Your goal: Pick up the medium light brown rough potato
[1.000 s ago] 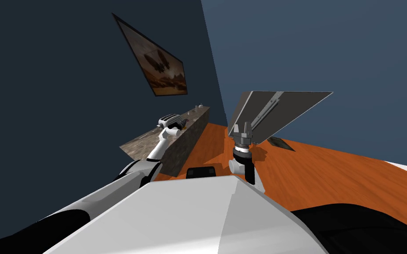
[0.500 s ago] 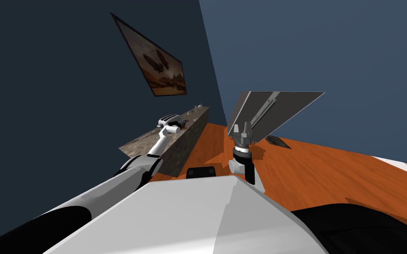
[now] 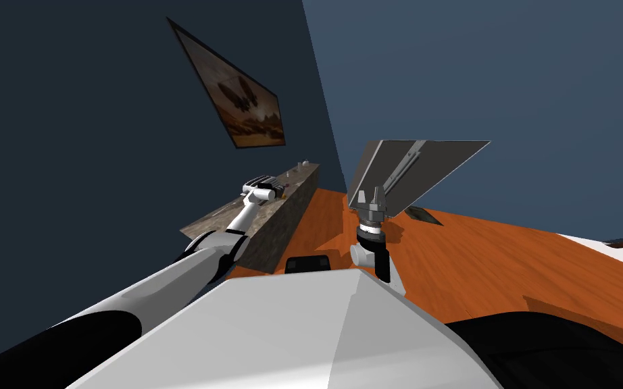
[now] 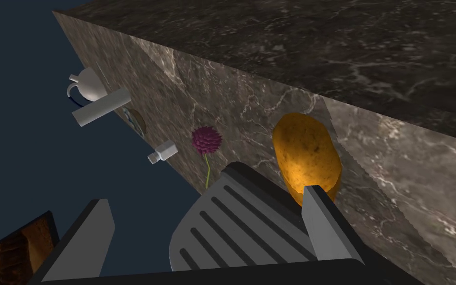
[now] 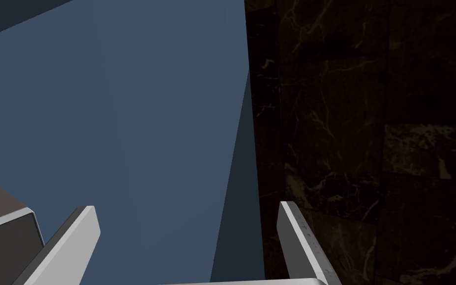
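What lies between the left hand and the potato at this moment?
A grey slotted toaster: in the left wrist view it sits between the open left hand's fingers, its corner just before the potato on the marble counter.

No readable text, labels or numbers anywhere.

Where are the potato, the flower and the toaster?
potato (image 4: 305,151), left wrist view, middle of its skin.
flower (image 4: 206,140), left wrist view, purple head.
toaster (image 4: 244,225), left wrist view, slotted top.
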`<state>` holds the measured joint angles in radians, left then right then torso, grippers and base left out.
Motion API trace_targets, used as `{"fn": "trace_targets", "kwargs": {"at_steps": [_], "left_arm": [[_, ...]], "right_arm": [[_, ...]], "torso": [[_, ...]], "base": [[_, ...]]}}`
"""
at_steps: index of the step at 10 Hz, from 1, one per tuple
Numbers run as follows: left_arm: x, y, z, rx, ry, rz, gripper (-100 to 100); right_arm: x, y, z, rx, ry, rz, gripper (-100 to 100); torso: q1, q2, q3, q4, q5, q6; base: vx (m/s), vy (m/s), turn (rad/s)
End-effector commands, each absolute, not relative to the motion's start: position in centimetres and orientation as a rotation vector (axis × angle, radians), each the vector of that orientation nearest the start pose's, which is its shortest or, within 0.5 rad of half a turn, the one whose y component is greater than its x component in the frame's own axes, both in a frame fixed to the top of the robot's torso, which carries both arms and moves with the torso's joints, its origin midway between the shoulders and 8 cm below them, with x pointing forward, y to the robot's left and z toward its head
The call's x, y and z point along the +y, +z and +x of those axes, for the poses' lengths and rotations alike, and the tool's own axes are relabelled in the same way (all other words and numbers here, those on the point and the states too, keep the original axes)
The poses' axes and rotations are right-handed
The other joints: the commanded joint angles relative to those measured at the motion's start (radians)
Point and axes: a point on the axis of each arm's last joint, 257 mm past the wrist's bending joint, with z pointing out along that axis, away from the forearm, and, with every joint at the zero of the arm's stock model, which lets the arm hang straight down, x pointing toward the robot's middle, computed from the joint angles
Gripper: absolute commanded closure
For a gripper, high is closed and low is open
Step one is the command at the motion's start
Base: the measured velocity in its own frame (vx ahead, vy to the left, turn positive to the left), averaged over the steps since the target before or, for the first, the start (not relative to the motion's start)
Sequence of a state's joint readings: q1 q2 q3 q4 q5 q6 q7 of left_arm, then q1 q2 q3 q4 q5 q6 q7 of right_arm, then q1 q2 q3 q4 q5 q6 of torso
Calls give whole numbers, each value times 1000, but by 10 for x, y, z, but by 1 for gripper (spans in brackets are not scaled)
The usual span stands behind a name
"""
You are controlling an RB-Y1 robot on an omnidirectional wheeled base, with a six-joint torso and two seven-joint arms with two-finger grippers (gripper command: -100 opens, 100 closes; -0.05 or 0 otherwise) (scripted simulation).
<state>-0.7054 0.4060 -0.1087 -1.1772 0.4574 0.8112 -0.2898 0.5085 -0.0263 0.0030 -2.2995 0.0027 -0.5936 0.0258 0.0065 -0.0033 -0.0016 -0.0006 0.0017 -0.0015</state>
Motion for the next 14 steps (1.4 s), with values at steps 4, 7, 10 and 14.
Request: {"fn": "trace_targets", "kwargs": {"at_steps": [4, 7, 10, 14], "left_arm": [[234, -217, 663, 2006, -785, -1297, -100], [236, -241, 649, 2081, -773, -1428, -100], [237, -259, 637, 2124, -764, -1510, -100], [234, -293, 613, 2189, -746, -1637, -100]], "right_arm": [[-271, 47, 323, 567, 1302, 543, 0], [-271, 47, 323, 567, 1302, 543, 0], [-271, 47, 323, 567, 1302, 543, 0], [-271, 47, 323, 567, 1302, 543, 0]], "torso": [[-1, -1, 0, 0, 0, 0], [1, -4, -2, -1, 0, 0], [-2, -4, -2, -1, 0, 0], [-1, -10, -6, -2, 0, 0]], "base": [[38, 51, -14], [91, 82, -14], [89, 42, -4], [149, 41, -15]]}}
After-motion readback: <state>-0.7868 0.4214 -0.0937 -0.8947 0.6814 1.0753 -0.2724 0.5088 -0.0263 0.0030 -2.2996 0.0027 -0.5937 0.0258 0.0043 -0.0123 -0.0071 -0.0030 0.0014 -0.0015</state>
